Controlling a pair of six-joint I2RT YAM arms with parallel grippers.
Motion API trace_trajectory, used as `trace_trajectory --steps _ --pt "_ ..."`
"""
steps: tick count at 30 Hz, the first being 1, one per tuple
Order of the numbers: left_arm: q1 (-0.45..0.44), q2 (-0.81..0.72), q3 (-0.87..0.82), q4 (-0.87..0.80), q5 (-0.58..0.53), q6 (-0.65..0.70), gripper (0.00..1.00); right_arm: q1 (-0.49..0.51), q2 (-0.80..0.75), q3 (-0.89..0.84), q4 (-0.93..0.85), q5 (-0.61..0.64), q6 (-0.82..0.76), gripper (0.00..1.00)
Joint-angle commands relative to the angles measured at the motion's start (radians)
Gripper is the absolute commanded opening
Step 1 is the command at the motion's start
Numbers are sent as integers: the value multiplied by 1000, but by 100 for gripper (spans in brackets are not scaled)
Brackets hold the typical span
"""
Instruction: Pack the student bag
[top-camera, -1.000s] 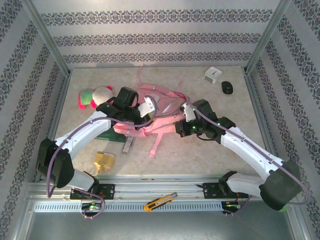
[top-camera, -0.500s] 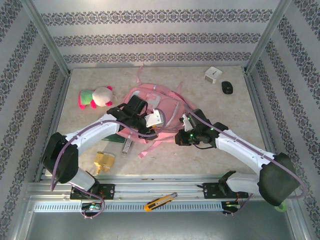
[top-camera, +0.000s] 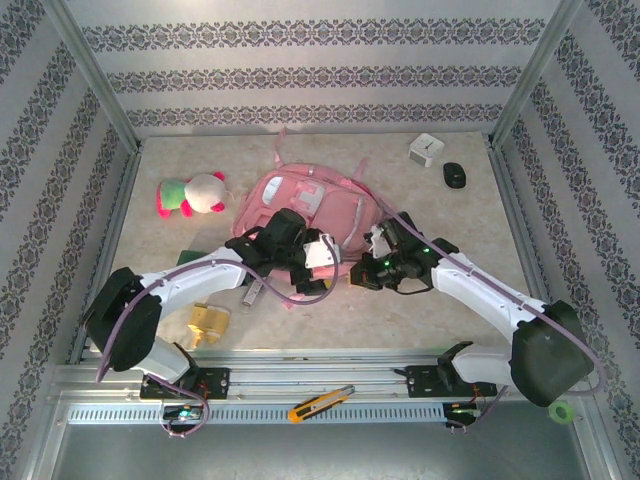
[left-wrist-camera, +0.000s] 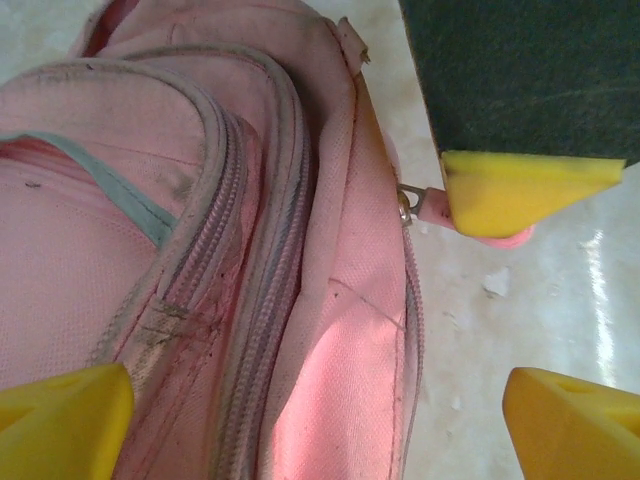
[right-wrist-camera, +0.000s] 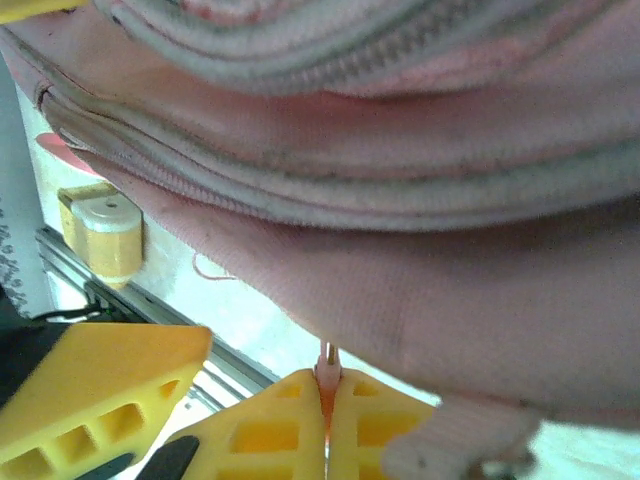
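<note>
Pink student bag (top-camera: 300, 195) lies flat mid-worktop, front pockets up, its strap loop pointing toward the far edge; its contents are hidden. A utility knife (top-camera: 320, 402) rests on the near rail. The right gripper (right-wrist-camera: 325, 420) pinches the bag's zip pull (left-wrist-camera: 428, 207) on its near-right side. The left gripper (left-wrist-camera: 318, 418) hovers over the bag, fingers spread. A plush toy (top-camera: 190, 195) lies far-left.

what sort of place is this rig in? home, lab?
Probably a lab test cell dressed as a room: wallpapered panels held in aluminium posts, a metal rail along the near edge, and props such as the student bag and plush toy on the table.
</note>
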Motion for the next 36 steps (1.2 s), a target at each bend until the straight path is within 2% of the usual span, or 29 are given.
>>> trace_trajectory --steps 1,5,8,13,17,21,25,28,29,30,31,32,35,36 --pt "-32 39 11 143 -44 81 97 -13 -4 37 34 -115 48 0" --pt "-39 -27 -48 264 -99 34 99 -26 -8 42 24 -108 43 0" --pt "-39 -86 -65 286 -91 30 99 -37 -7 37 25 -106 42 0" --pt "-39 -101 -83 292 -24 101 99 -45 3 44 26 -118 29 0" --pt "-40 -43 -66 271 32 157 99 -51 8 52 26 -128 22 0" --pt "-40 48 -43 270 11 218 99 -58 11 57 25 -138 15 0" --pt "-39 114 -16 328 -24 213 99 -63 13 62 27 -147 12 0" --pt "-39 155 0 389 -35 151 100 -65 19 63 27 -153 8 0" --pt "-39 164 -1 410 -33 134 92 -66 20 63 27 -153 6 0" --pt "-39 168 -2 417 -26 122 79 -67 21 61 26 -154 6 0" --pt "-40 169 -5 424 -17 106 58 -69 20 59 26 -154 6 0" --pt "-39 166 -13 436 -10 87 47 -70 18 55 26 -152 5 0" --pt "-39 150 -29 405 38 65 27 -81 11 44 27 -144 6 0" --pt "-39 144 -30 391 48 46 18 -87 6 38 28 -139 8 0"
